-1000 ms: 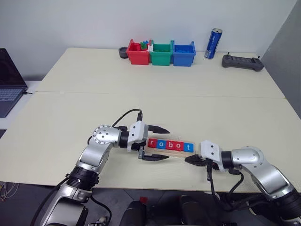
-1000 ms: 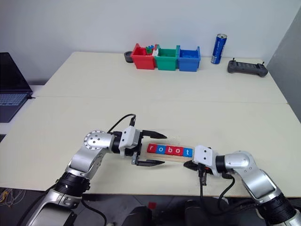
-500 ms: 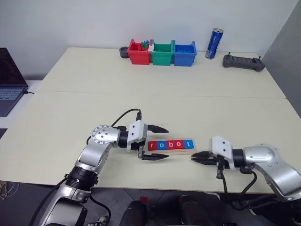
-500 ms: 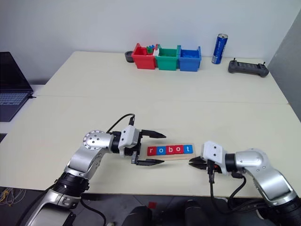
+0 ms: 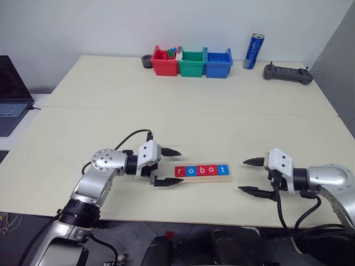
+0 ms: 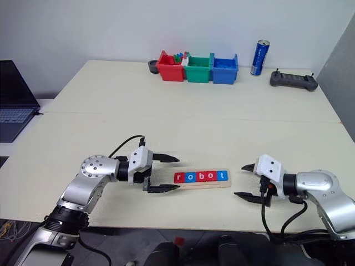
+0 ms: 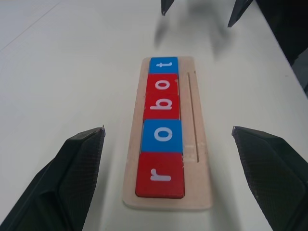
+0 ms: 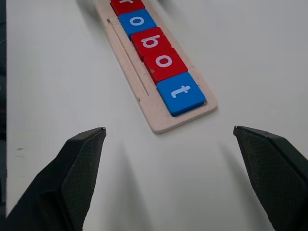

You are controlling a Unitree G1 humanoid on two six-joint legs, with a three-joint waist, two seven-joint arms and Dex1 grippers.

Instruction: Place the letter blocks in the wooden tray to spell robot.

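Letter blocks (image 5: 201, 170), five small flat square tiles with white lowercase letters, sit in a row inside the long pale wooden tray (image 5: 202, 178) near the front edge of the cream tabletop (image 5: 188, 122). From my seat I read them left to right as red r, blue o, red b, red o, blue t. The tray lies flat between my two arms.

My left gripper (image 5: 166, 166) hovers just beside the tray's r end, its black fingers (image 7: 72, 178) spread apart and holding nothing. My right gripper (image 5: 252, 176) sits apart from the t end, its fingers (image 8: 77, 178) also spread wide and empty.

Along the far edge I see a red plastic bin (image 5: 163, 62), a green plastic bin (image 5: 191, 62) and a blue plastic bin (image 5: 218, 62) side by side, a blue drink can (image 5: 253, 51) standing upright and a dark handheld controller (image 5: 287, 73). A laptop (image 5: 12, 94) sits off the left side.
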